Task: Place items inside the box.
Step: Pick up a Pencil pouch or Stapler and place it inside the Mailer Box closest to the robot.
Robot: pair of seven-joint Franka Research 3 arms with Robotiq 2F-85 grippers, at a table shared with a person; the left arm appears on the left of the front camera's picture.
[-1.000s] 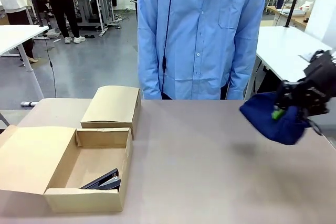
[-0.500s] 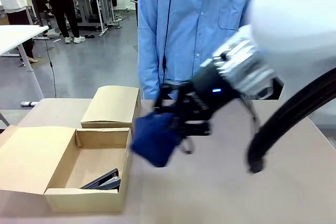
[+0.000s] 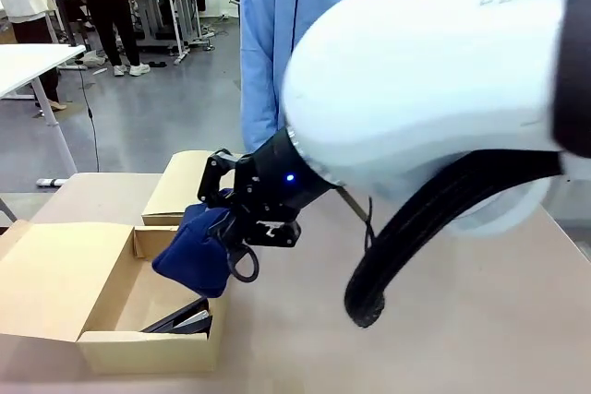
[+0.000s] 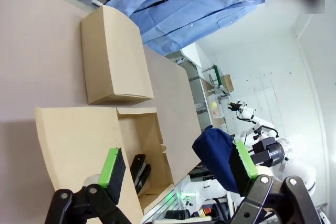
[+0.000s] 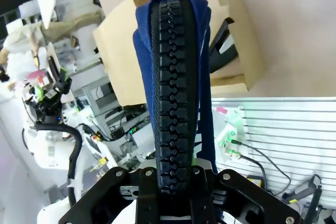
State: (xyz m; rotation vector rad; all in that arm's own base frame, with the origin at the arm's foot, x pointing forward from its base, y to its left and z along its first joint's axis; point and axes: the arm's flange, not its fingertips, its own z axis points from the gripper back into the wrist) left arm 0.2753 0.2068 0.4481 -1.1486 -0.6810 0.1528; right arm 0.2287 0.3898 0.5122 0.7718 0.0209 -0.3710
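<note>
Navy blue zip pouch [image 3: 196, 260] is pinched at its zipped edge by the right jaws and hangs from them in the air over the right wall of the open cardboard box [image 3: 152, 350], above the black stapler [image 3: 180, 317] inside. It looks soft, light and floppy, so the stiffer zip seam seems the surest hold. The left jaws stand spread and empty.

— Where did the navy pouch [image 3: 196, 260] go?
— The right gripper [image 3: 226, 228] swung it from the desk's right edge across to the open box [image 3: 138, 354], above its right wall.
</note>
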